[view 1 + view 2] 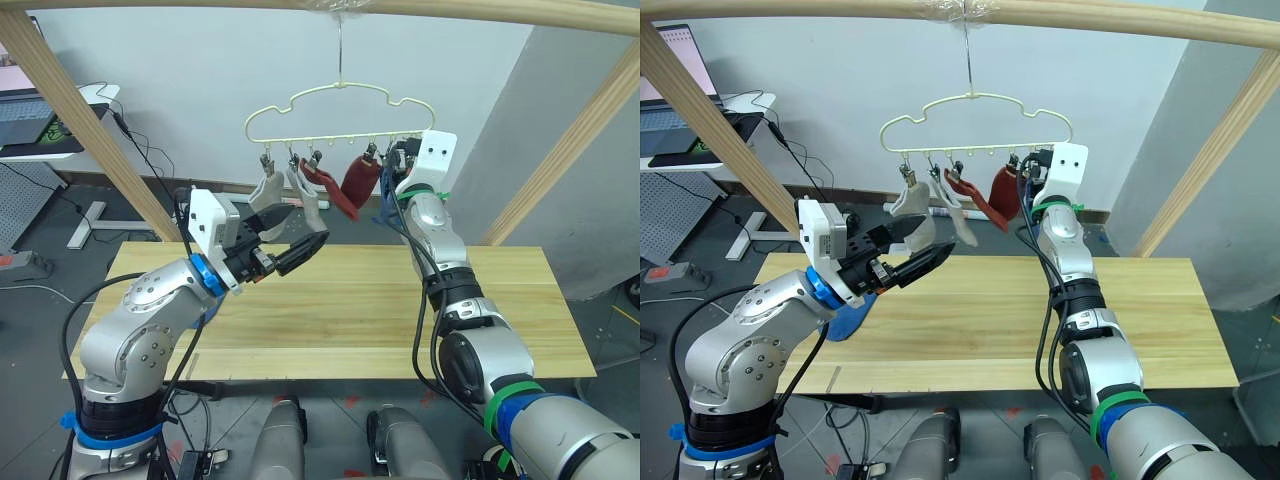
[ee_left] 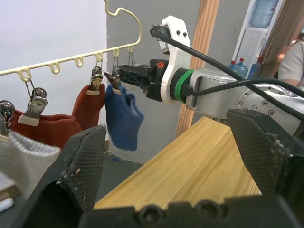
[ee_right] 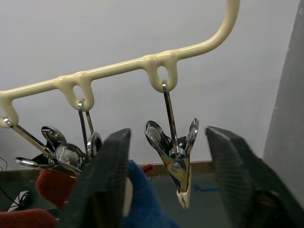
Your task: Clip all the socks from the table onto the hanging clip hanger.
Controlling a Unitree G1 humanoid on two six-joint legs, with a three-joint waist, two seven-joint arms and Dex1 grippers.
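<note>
Up at hanger, hung by hook from pole above table: right gripper raised to bar's right end, jaws spread, blue sock by left finger. Blue sock hanging from a clip, next to last on that end. End clip bare, dangling between the spread fingers in right wrist view. Along bar leftward: two red socks, then two grey socks, each on own clip. Left gripper held over table's left part, below grey socks, jaws spread, holding nothing. Another patch of blue at table's left edge, behind left arm; cannot tell what.
</note>
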